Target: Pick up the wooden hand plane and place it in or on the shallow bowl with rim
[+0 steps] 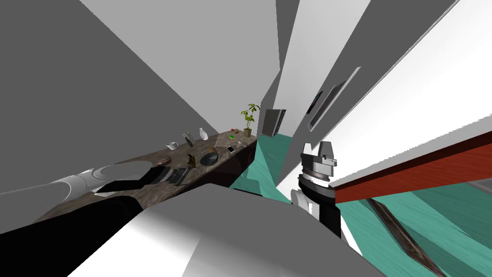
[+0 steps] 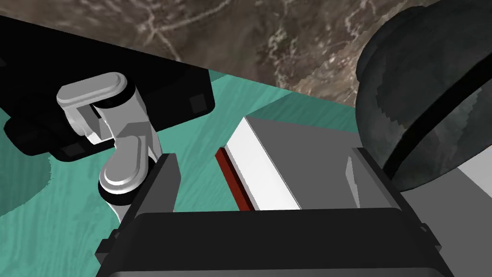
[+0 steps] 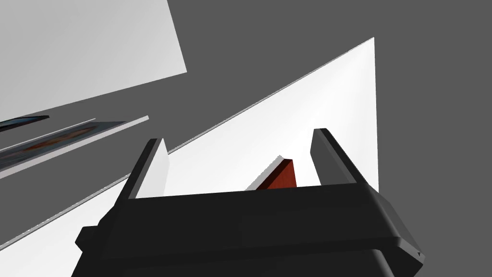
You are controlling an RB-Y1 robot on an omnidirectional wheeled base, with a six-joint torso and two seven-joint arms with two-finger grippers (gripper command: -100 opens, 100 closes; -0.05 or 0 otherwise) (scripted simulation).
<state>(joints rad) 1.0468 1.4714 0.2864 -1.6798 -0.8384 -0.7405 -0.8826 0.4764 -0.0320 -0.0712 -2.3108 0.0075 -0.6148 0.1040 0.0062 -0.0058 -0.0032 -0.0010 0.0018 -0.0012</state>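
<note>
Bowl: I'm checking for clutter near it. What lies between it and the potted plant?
In the head view, a small flat phone lies on the counter between the dark bowl and the potted plant.

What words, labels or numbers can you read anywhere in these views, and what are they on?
No readable text anywhere.
Framed pictures: too small to read.
White flat item and green flat item on the counter: too small to read.

Marbled counter [image 1: 144, 162] (dark bowl [image 1: 209, 157], plant [image 1: 248, 120])
</note>
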